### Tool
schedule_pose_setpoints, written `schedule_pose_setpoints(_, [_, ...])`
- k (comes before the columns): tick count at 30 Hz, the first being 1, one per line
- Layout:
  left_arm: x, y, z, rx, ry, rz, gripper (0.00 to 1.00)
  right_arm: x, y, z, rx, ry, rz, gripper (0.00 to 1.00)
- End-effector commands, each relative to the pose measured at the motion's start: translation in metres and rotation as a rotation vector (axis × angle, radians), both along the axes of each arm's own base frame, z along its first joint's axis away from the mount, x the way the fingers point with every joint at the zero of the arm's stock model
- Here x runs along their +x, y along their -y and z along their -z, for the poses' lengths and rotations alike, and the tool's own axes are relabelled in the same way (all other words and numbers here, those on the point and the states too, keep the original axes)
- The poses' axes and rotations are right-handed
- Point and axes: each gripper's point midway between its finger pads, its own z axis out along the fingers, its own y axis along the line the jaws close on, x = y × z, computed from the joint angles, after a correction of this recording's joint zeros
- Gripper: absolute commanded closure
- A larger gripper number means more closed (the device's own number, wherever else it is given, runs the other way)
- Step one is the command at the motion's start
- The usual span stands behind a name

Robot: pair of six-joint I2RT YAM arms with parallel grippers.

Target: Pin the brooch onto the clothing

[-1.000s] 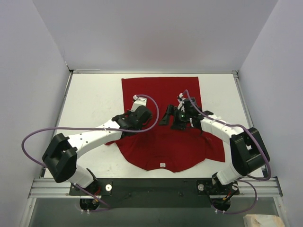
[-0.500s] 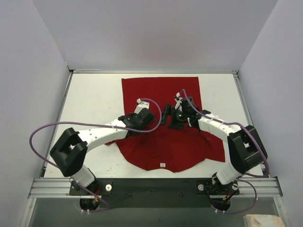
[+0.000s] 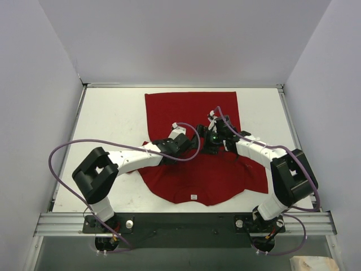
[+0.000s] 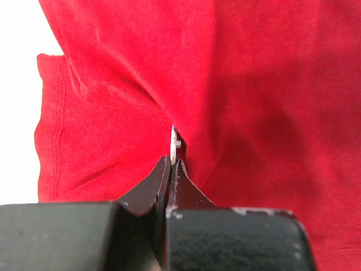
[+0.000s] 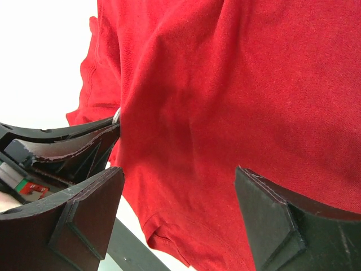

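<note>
Left gripper [image 3: 193, 144] sits further right than a second ago, nearly meeting right gripper [image 3: 206, 142] over the red T-shirt [image 3: 189, 107], which lies spread on the table [image 3: 113, 113].

Left wrist: tips clamped on the brooch [image 4: 174, 141]. It is thin, hard, silvery, edge-on. Light, likely slippery. Cloth soft, gathers in folds there.

Right wrist: fingers [image 5: 84, 209] spread wide, nothing held. Best hold, I judge, is a pinched fold.

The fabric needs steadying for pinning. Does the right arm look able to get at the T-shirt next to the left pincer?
Likely yes: the right pincer hangs open over bare red T-shirt, beside the left pincer shut on the brooch.
</note>
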Motion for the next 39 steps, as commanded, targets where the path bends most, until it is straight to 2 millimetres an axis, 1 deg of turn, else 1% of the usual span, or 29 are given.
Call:
schedule_pose_setpoints(1, [0.012, 0.019, -0.02, -0.041, 0.048, 0.0, 1.0, 0.01, -0.004, -0.009, 0.009, 0.028, -0.009, 0.18])
schedule_pose_setpoints(5, [0.014, 0.022, -0.031, -0.067, 0.074, -0.004, 1.0, 0.01, -0.003, -0.007, 0.005, 0.02, -0.007, 0.18])
schedule_pose_setpoints(10, [0.016, 0.025, -0.049, -0.115, 0.11, -0.004, 1.0, 0.01, -0.004, -0.003, 0.005, 0.009, -0.012, 0.18])
schedule_pose_setpoints(14, [0.017, 0.024, -0.06, -0.148, 0.134, -0.013, 1.0, 0.01, -0.005, -0.001, 0.005, 0.005, -0.018, 0.18])
schedule_pose_setpoints(15, [0.016, 0.024, -0.065, -0.162, 0.145, -0.014, 1.0, 0.011, -0.005, 0.0, 0.004, 0.003, -0.016, 0.18])
schedule_pose_setpoints(17, [0.015, 0.021, -0.067, -0.168, 0.153, -0.017, 1.0, 0.01, -0.006, 0.001, 0.005, -0.003, -0.02, 0.18])
schedule_pose_setpoints(18, [0.015, 0.02, -0.073, -0.18, 0.164, -0.02, 1.0, 0.011, -0.007, 0.001, 0.008, -0.002, -0.02, 0.18])
schedule_pose_setpoints(22, [0.014, 0.017, -0.078, -0.197, 0.178, -0.022, 1.0, 0.01, -0.011, 0.004, 0.019, -0.007, -0.029, 0.18])
schedule_pose_setpoints(30, [0.01, 0.017, -0.076, -0.241, 0.17, -0.015, 1.0, 0.008, -0.028, 0.001, 0.049, 0.012, -0.069, 0.19])
schedule_pose_setpoints(38, [0.013, 0.013, -0.081, -0.344, 0.179, -0.026, 1.0, -0.001, -0.053, -0.008, 0.121, 0.037, -0.155, 0.3])
schedule_pose_setpoints(39, [0.014, 0.012, -0.086, -0.367, 0.188, -0.027, 1.0, -0.001, -0.055, -0.01, 0.128, 0.043, -0.162, 0.31])
